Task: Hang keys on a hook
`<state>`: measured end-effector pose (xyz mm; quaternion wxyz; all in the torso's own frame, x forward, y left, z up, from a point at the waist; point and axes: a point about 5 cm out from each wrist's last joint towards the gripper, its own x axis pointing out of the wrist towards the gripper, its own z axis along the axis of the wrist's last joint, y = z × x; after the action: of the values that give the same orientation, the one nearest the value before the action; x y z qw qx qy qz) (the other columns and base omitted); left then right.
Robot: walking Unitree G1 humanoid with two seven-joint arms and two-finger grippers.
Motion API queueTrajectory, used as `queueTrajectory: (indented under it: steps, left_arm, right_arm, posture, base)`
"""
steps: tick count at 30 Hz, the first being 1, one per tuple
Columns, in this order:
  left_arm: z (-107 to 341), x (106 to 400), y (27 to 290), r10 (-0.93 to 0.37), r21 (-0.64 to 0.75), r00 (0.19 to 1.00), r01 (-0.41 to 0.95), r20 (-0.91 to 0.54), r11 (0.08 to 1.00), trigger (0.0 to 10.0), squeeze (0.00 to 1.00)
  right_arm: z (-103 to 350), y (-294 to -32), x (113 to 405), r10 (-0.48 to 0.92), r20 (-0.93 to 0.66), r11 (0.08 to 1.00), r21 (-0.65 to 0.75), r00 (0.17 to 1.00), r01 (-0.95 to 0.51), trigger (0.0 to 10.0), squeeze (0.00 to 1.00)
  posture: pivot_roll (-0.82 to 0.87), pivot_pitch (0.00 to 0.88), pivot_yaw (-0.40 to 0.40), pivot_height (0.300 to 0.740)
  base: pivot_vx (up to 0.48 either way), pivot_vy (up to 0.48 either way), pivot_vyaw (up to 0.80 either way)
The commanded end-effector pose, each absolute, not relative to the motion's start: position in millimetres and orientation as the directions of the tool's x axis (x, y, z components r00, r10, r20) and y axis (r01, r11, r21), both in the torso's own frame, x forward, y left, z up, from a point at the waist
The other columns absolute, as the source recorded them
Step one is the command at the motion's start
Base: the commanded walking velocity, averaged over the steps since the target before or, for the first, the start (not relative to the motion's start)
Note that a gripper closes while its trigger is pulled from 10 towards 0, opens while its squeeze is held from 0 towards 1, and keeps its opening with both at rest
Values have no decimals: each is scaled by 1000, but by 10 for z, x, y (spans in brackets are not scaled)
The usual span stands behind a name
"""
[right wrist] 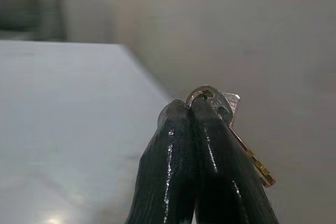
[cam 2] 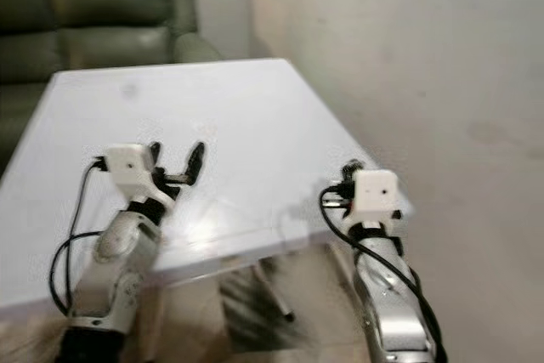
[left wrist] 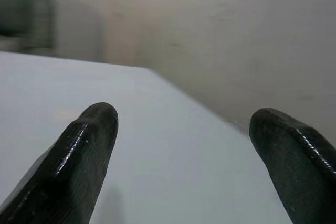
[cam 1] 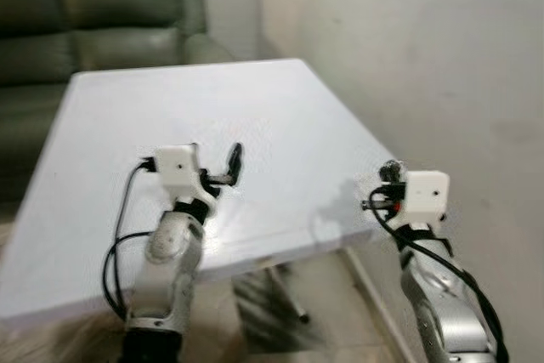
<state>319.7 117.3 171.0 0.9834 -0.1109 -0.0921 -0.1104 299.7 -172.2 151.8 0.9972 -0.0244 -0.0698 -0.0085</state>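
Observation:
My right gripper [right wrist: 191, 109] is shut on a key ring; the keys [right wrist: 231, 109], one silver and one brass [right wrist: 252, 158], stick out past its fingertips. In the eye views that gripper [cam 1: 389, 171] hovers at the table's right front corner, close to the wall. My left gripper [cam 1: 219, 159] is held over the front part of the white table [cam 1: 212, 108], open, with nothing between its fingers [left wrist: 86, 145]. No hook can be made out in any view.
A dark green sofa [cam 1: 85, 14] stands behind the table. A plain beige wall [cam 1: 425, 57] runs along the right side. Metal table legs [cam 1: 285, 291] and bare floor show under the table's front edge.

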Motion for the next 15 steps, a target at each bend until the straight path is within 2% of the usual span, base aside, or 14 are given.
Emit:
queueTrajectory:
  steps: [1, 15]
  left_arm:
    - [1724, 3195, 1231, -172, -194, 964, 212, 205, 958, 10000, 0]
    - [1702, 3194, 1204, -163, -203, 967, 203, 197, 958, 10000, 0]
  right_arm:
    - [1529, -1678, 2995, 7, 143, 999, -51, 990, 1, 10000, 0]
    - [1546, -1677, 2994, 20, 145, 998, -65, 989, -11, 10000, 0]
  posture:
    - [7, 36, -40, 740]
    - [3, 23, -51, 740]
  base:
    - [0, 0, -719]
    - [0, 0, -719]
